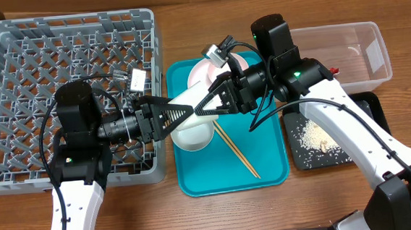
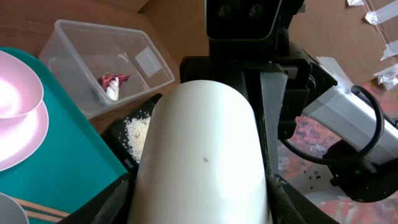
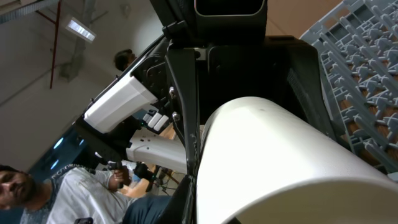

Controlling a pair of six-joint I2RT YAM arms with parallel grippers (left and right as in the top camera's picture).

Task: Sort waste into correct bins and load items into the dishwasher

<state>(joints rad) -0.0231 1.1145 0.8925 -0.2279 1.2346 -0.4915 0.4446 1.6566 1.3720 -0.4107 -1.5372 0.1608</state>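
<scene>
- The left tool point(image 1: 185, 112) has its jaws on either side of a small white round cup point(image 2: 199, 162), which fills the gap between them. I cannot tell whether they press on it yet.
- The right tool point(image 1: 213, 103) is clenched on the cup's far end, apparently pinching the thin wall at the rim. The cup hangs on its side between the two arms, above a flat teal plastic tray point(image 1: 267, 165).
- The cup looks light, rigid and glossy, so it is probably slippery and would chip if dropped. A squeeze across the middle of its broad side wall should hold best; a rim pinch alone seems less secure.
- Below it on the tray sit a white round bowl point(image 1: 192, 136), stacked pale round plates point(image 1: 201, 75) and thin wooden chopsticks point(image 1: 237, 153).
- The large grey lattice dish rack point(image 1: 12, 41) stands on the wooden desk point(image 1: 198, 217) on the left arm's side; the cup likely belongs there.
- Well apart on the right are a clear plastic tub point(image 1: 370, 34) holding a crumpled red-and-white wrapper point(image 2: 112, 84), and a shallow black tray point(image 1: 370, 107) holding loose white rice point(image 1: 312, 136).
</scene>
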